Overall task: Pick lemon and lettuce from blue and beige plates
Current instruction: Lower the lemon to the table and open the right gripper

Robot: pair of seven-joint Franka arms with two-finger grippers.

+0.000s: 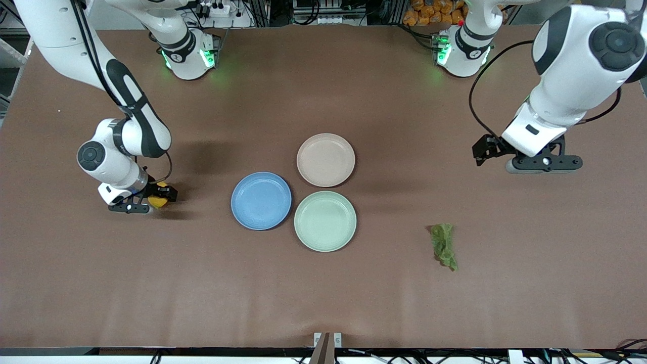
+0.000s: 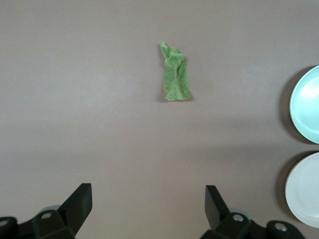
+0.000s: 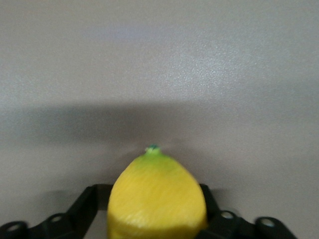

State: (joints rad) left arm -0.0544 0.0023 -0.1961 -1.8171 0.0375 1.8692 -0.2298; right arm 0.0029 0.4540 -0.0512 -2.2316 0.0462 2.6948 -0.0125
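Note:
The lemon (image 1: 158,201) rests on the brown table toward the right arm's end, away from the plates. My right gripper (image 1: 146,201) is down at the table around it; in the right wrist view the lemon (image 3: 157,196) sits between the spread fingers of the right gripper (image 3: 155,209), with a gap showing on one side. The lettuce (image 1: 444,245) lies flat on the table toward the left arm's end, nearer the front camera than my left gripper (image 1: 545,168). That gripper (image 2: 148,191) hangs open and holds nothing, with the lettuce (image 2: 175,74) ahead of it. The blue plate (image 1: 261,200) and beige plate (image 1: 326,160) hold nothing.
A mint-green plate (image 1: 325,221) sits close beside the blue and beige plates at the table's middle and holds nothing. The left wrist view catches the edges of the mint-green plate (image 2: 306,104) and the beige plate (image 2: 304,191).

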